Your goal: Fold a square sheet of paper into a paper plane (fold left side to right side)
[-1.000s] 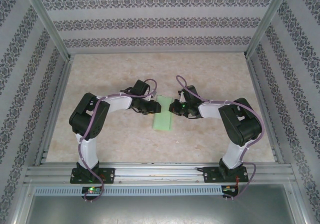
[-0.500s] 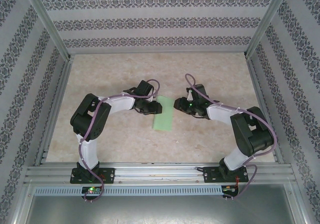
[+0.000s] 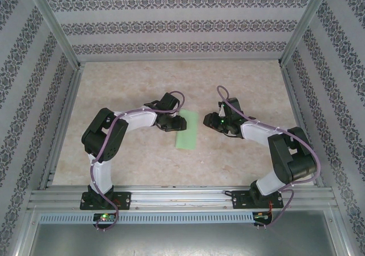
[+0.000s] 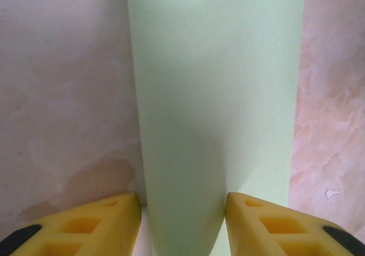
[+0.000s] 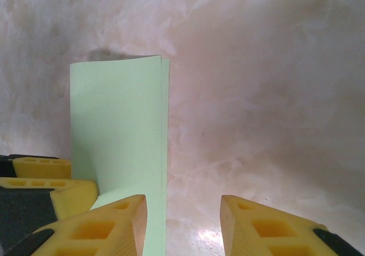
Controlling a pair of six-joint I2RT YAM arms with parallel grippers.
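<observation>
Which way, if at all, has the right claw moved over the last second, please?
Yes: the right claw has backed rightward off the paper, toward the right rail.

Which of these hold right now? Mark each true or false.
1. The paper is folded into a narrow rectangle. True.
2. The right gripper clamps the paper. False: its jaws stand open over bare table, with the paper off to one side.
3. The paper is already a pointed dart. False: its far corners are square.
4. The left gripper is open, with the paper showing between its fingers. True.
</observation>
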